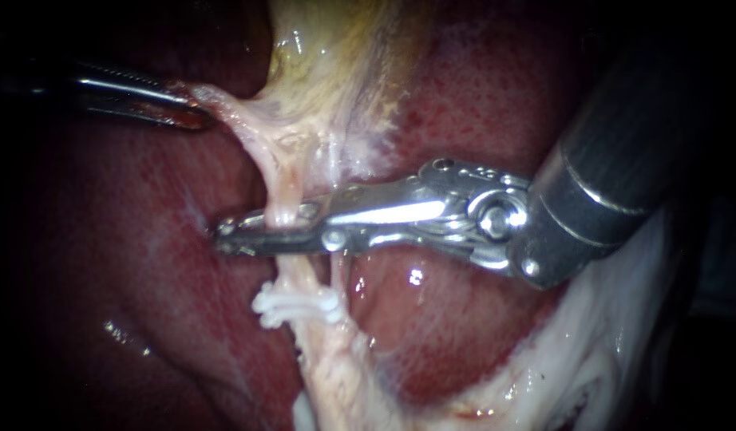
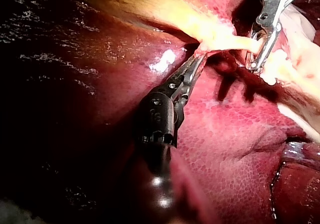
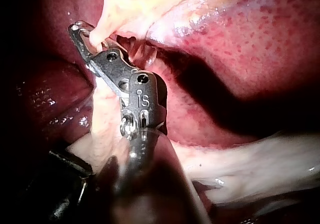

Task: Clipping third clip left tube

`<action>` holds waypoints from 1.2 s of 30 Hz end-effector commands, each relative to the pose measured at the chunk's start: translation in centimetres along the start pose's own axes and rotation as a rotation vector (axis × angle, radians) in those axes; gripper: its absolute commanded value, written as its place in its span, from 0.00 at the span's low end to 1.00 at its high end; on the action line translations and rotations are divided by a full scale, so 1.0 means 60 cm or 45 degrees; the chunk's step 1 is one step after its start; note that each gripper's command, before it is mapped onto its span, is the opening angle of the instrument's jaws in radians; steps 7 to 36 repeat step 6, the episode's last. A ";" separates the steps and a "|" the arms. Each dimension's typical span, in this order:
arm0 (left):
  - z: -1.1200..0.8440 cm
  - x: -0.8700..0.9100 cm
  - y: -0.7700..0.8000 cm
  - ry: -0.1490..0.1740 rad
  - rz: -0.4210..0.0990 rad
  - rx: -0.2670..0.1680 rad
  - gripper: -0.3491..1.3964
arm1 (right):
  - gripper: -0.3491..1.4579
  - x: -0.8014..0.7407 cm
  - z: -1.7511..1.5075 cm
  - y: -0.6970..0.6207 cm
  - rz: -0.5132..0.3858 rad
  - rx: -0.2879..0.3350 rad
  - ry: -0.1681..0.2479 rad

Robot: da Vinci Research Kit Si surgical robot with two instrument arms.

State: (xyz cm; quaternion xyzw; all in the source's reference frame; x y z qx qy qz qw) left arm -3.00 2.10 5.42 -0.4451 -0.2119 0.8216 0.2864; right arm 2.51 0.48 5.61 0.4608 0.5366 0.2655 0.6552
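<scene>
In the centre of the endoscope view our right instrument [image 1: 224, 237] reaches in from the upper right and lies almost level across the frame, its tips pointing left. Its two slim jaws are drawn nearly together with the left tube [image 1: 281, 191] passing between them, one jaw on each side of it, so they are closed on the tube. Just below the jaws, on the same tube, sit two white clips [image 1: 298, 306], side by side and close under the instrument. A thinner strand [image 1: 339, 275] runs down just right of the tube and passes behind the jaws. In the upper left our left instrument [image 1: 197, 112] comes in from the left edge, its jaws closed on a pale band of tissue [image 1: 234, 121] that stretches down and to the right into the tube. The yellowish gallbladder [image 1: 328, 56] hangs at the top centre, and the red liver [image 1: 464, 96] fills the space behind both instruments. Whitish tissue [image 1: 599, 367] lies along the lower right. The right wrist view shows the pale tube threaded through the tips of our right instrument; the left wrist view shows our left instrument's jaws pinching the pale band, with the right instrument ahead of it.
</scene>
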 end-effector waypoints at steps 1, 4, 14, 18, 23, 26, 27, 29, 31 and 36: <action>0.0000 0.0000 -0.0001 0.000 -0.001 0.001 0.00 | 0.00 -0.0002 0.0000 0.0003 -0.002 0.011 -0.007; 0.0000 0.0000 -0.0002 0.000 -0.001 0.001 0.00 | 0.00 -0.0004 0.0000 0.0007 0.010 0.017 -0.010; 0.0000 0.0000 -0.0002 0.000 -0.001 0.001 0.00 | 0.00 -0.0003 -0.0001 0.0011 0.010 0.017 -0.010; 0.0000 0.0000 -0.0002 0.000 -0.001 0.001 0.00 | 0.00 -0.0003 -0.0001 0.0011 0.010 0.017 -0.010; 0.0000 0.0000 -0.0002 0.000 -0.001 0.001 0.00 | 0.00 -0.0003 -0.0001 0.0011 0.010 0.017 -0.010; 0.0000 0.0000 -0.0002 0.000 -0.001 0.001 0.00 | 0.00 -0.0003 -0.0001 0.0011 0.010 0.017 -0.010; 0.0000 0.0000 -0.0002 0.000 -0.001 0.001 0.00 | 0.00 -0.0003 -0.0001 0.0011 0.010 0.017 -0.010; 0.0000 0.0000 -0.0002 0.000 -0.001 0.001 0.00 | 0.00 -0.0003 -0.0001 0.0011 0.010 0.017 -0.010; 0.0000 0.0000 -0.0002 0.000 -0.001 0.001 0.00 | 0.00 -0.0003 -0.0001 0.0011 0.010 0.017 -0.010; 0.0000 0.0000 -0.0002 0.000 -0.001 0.001 0.00 | 0.00 -0.0003 -0.0001 0.0011 0.010 0.017 -0.010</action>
